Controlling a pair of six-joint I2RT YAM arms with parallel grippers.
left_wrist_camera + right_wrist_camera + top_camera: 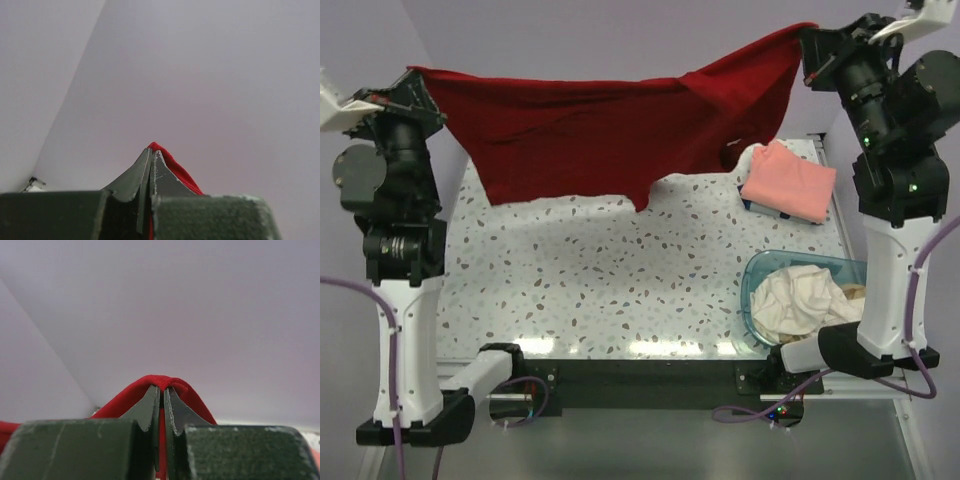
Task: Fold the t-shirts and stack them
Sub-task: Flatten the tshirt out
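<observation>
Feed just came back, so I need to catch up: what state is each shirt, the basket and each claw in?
Dark red t-shirt: unfolded, hanging stretched between both claws.
Left claw: shut on its left end.
Right claw: shut on its right end.
Salmon-pink shirt: folded, lying far right on the table.
Cream-white shirts: crumpled inside the basket.
Teal basket: upright, near right.

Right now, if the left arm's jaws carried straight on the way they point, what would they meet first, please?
Beyond the dark red t-shirt pinched in the left jaws, only the plain lilac wall lies ahead. Nothing shows in between, though its distance is unclear.
</observation>
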